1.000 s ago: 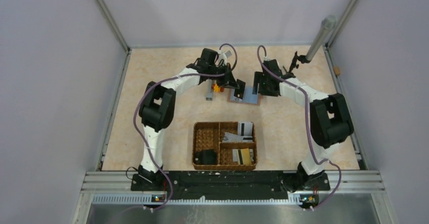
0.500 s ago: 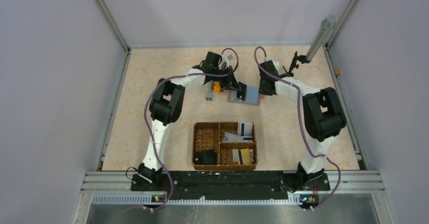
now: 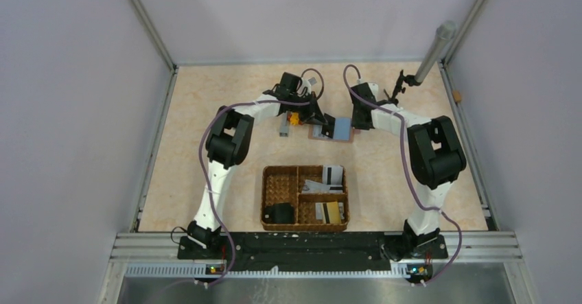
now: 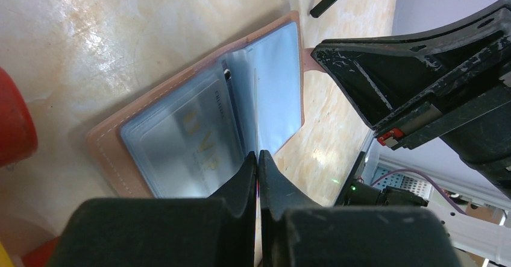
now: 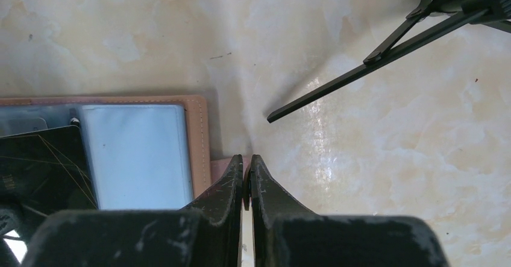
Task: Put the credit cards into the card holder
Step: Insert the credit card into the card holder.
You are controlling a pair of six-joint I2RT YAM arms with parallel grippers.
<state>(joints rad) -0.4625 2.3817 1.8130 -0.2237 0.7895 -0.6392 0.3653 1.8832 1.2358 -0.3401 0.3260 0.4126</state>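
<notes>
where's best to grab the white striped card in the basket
Probably its raised far edge, from above: the white striped card seems propped on the far rim of the basket, leaving that thin edge free to pinch.

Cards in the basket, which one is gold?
The gold card lies in the basket, nearest right compartment; the others look grey or white.

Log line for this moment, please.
card holder: open | left gripper: shut on a black card | right gripper: shut on the holder's tab | credit cards: several in basket
</notes>
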